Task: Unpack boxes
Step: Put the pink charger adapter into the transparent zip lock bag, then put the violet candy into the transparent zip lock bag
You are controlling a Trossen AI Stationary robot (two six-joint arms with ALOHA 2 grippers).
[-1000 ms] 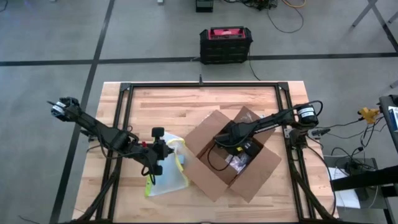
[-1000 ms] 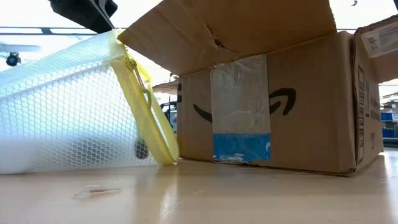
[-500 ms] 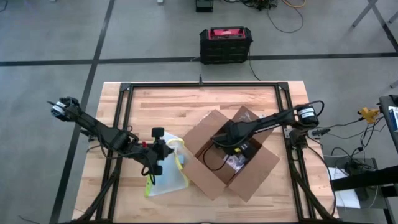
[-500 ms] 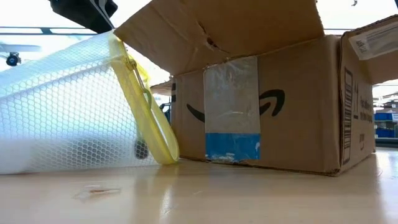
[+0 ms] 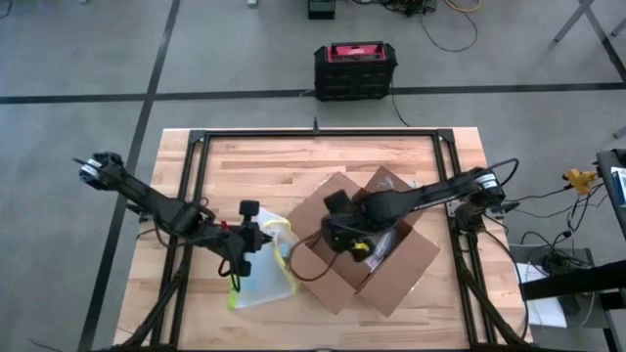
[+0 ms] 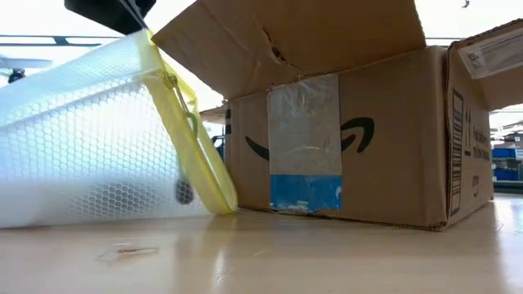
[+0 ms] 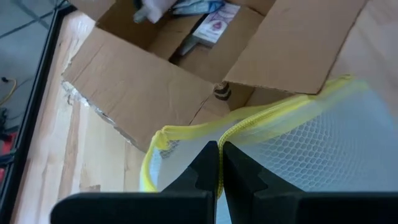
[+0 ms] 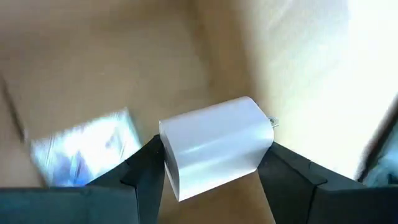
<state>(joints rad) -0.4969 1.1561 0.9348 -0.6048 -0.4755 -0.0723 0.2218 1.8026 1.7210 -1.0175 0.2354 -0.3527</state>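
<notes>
The brown cardboard box (image 5: 391,269) stands open on the table's right half, its flaps spread; the low view shows its taped side (image 6: 343,155). My right gripper (image 5: 340,240) hangs above the box's left part, shut on a small white plug block (image 8: 211,143). Left of the box lies a clear bubble pouch with a yellow edge (image 5: 262,279), also in the low view (image 6: 90,139). Its bottom rests on the table and its top leans away from the box. My left gripper (image 5: 256,238) is shut on the pouch's top edge. My left gripper pinches the pouch's yellow zipper edge (image 7: 225,134) between its two shut fingers, slanting down from the table's left side. That edge is held up; the pouch's lower part (image 6: 98,212) rests on the table. My right gripper pinches the white block by two opposite sides (image 8: 171,165) between its fingers (image 8: 146,165), pointing steeply down. The block lies across the gap, lifted clear, its metal prongs (image 8: 272,122) toward one finger.
Inside the box lie packets and a small printed box. A black frame (image 5: 313,137) runs round the table top. A black and red case (image 5: 355,68) stands on the floor beyond the far edge. Bare wood lies along the table's far side (image 5: 274,166).
My right gripper has risen out of the box with the white block, gone a little toward the table's left edge and tipped steeper. The box has slid and turned slightly on the table. The pouch's held top edge has tilted a little.
</notes>
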